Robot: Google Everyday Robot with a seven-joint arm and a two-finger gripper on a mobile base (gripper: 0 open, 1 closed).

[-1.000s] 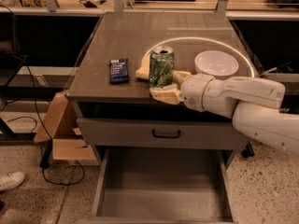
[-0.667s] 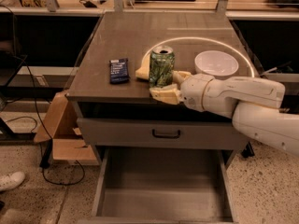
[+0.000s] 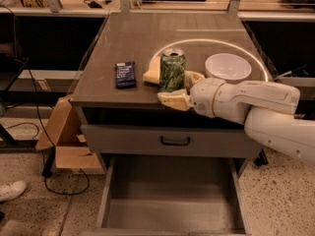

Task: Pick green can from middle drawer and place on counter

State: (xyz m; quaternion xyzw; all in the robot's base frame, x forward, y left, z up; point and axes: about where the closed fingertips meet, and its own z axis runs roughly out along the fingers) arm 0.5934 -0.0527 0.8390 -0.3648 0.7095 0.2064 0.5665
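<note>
The green can [image 3: 172, 72] stands upright on the counter [image 3: 147, 38] near its front edge, inside the bright ring of light. My gripper [image 3: 183, 87] reaches in from the right on a white arm. Its tan fingers [image 3: 173, 100] sit in front of and behind the can and are opening. The middle drawer [image 3: 172, 205] is pulled open below, and its floor is bare.
A yellow sponge [image 3: 152, 73] lies just left of and behind the can. A dark blue snack packet [image 3: 125, 74] lies further left. A white bowl [image 3: 228, 66] sits right of the can. A closed drawer front with a dark handle [image 3: 174, 140] is above the open drawer. A cardboard box [image 3: 64, 136] stands on the floor at left.
</note>
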